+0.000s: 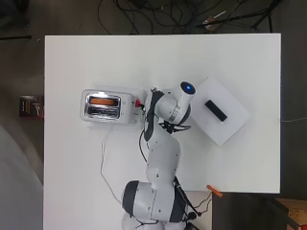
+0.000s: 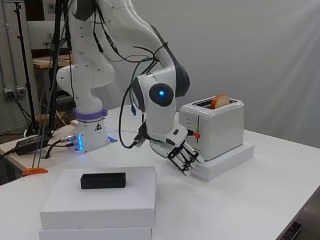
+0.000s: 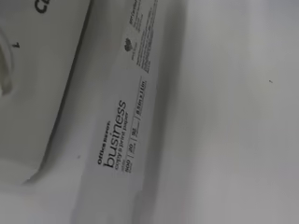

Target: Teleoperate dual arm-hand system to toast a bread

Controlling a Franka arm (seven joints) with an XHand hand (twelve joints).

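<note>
A white toaster (image 1: 125, 106) (image 2: 222, 132) stands on a flat white paper package (image 2: 227, 159) left of the table's middle. A browned bread slice (image 1: 103, 101) (image 2: 220, 101) sits upright in one slot, its top poking out. A small red lever (image 1: 138, 103) (image 2: 197, 134) sticks out of the toaster's end that faces the arm. My hand (image 2: 184, 154) hangs just below that lever beside the package's end, fingers fairly straight and pointing down, holding nothing. The overhead view hides the hand under the arm. The wrist view shows the toaster's white side (image 3: 37, 93) and the printed package (image 3: 117, 140) up close.
A white box (image 1: 230, 124) (image 2: 100, 200) with a black block (image 1: 216, 110) (image 2: 102, 180) on top lies to the arm's right. The toaster's cable (image 1: 103, 163) trails toward the arm's base. An orange item (image 1: 214, 190) (image 2: 34, 171) sits at the table's edge.
</note>
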